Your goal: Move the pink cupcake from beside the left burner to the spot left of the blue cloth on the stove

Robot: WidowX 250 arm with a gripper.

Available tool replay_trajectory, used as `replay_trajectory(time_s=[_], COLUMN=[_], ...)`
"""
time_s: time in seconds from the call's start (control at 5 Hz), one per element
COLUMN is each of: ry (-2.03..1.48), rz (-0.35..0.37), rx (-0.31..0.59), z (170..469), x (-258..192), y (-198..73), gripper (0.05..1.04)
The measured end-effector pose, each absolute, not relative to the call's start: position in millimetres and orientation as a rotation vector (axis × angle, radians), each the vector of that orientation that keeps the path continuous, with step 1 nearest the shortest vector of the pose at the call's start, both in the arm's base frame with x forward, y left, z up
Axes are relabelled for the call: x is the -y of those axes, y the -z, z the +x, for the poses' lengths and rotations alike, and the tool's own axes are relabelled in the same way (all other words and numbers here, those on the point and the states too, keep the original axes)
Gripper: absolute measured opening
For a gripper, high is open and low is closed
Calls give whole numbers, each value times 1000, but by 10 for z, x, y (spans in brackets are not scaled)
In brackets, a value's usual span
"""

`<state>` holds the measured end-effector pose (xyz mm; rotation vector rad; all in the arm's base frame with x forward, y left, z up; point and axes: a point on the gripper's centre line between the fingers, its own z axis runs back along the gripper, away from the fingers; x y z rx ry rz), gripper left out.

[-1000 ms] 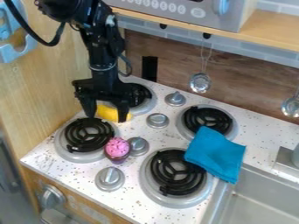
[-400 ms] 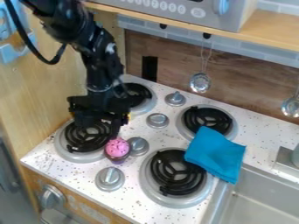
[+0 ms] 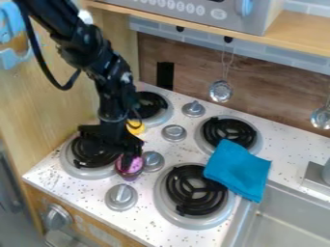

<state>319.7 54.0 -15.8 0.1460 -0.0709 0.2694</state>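
Speckled stovetop (image 3: 81, 192): the gripper (image 3: 111, 154) has shifted forward from the yellow object (image 3: 136, 127) to the pink-topped cupcake (image 3: 130, 174) beside the front-left burner (image 3: 90, 172), making the cupcake the nearest work item; the jaws are wide open.

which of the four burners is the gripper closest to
The front left burner, next to the pink-topped cupcake: the gripper partly hides its coil, while the others lie farther off.
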Motion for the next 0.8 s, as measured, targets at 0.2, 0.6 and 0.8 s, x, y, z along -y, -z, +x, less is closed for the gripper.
replay_trajectory(time_s=[0.2, 0.6, 0.8], ry=[-267, -285, -283], rz=[135, 109, 111], rx=[89, 106, 104], z=[3266, 3419, 3471], x=[-501, -466, -468], y=[182, 280, 309], gripper=[1001, 1001, 1001])
